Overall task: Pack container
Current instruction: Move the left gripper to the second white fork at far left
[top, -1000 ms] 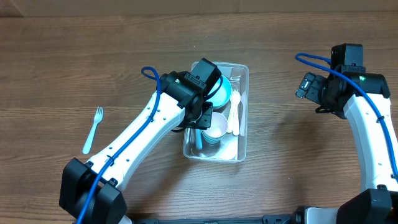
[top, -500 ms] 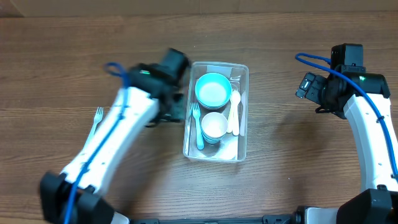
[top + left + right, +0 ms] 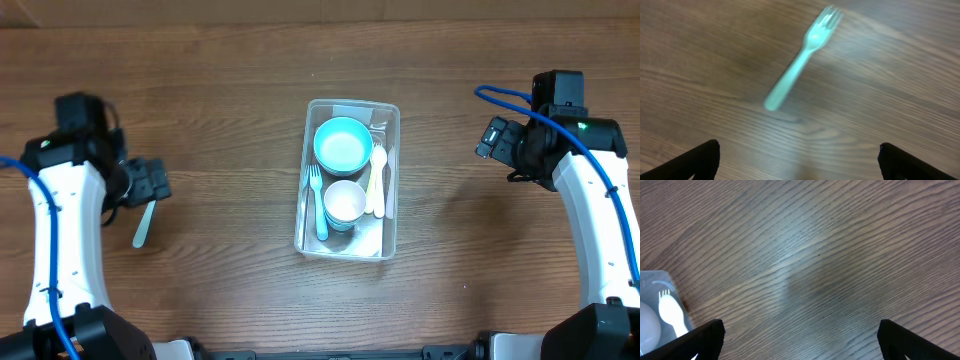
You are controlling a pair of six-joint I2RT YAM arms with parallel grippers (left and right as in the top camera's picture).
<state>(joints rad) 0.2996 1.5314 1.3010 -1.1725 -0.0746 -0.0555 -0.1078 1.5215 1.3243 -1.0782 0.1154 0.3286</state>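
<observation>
The clear container [image 3: 391, 215] sits mid-table. Inside it are a teal bowl [image 3: 343, 143], a white cup [image 3: 345, 203], a teal fork [image 3: 319, 210] and a white utensil [image 3: 376, 182]. A pale teal fork [image 3: 800, 62] lies loose on the wood at the far left, and its handle [image 3: 143, 226] shows in the overhead view. My left gripper [image 3: 152, 183] hovers above that fork, open, with nothing between its fingers [image 3: 702, 159]. My right gripper [image 3: 493, 137] hangs open and empty to the right of the container. The container's corner [image 3: 655, 282] and a white fork [image 3: 671, 311] show at the left of the right wrist view.
Bare brown wood surrounds the container on all sides. A pale strip runs along the table's far edge [image 3: 320, 12]. Both arm bases stand at the near edge, left and right.
My left arm has swung from over the container far to the left, above the loose fork, and its jaws have opened wide. The right arm has not moved.
</observation>
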